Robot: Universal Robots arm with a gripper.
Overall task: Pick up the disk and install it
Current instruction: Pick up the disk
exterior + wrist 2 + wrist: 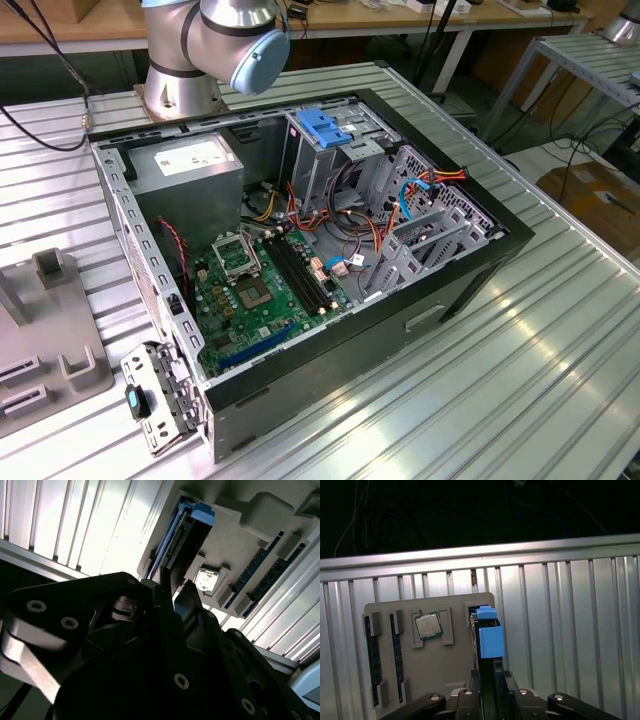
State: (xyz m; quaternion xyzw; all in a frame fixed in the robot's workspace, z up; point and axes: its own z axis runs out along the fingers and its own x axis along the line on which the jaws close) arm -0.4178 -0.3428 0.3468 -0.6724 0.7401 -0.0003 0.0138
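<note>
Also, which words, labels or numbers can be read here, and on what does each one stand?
None can be read.
White label on the power supply: print too small.
Processor chip on the grey tray: markings too blurred.
Edge-on, the disk: no readable print.

Hard glare off ribbed table (pixel 65 525); tool (pixel 176 586) dark, blurred.

Disk (pixel 487 640) on edge in a holder tray (pixel 440 675)
Processor (pixel 428 626) lies beside it; memory sticks (pixel 372 650) beyond that; tray on the table (pixel 520 380), at the exterior view's left of the computer case (pixel 470 275)
</note>
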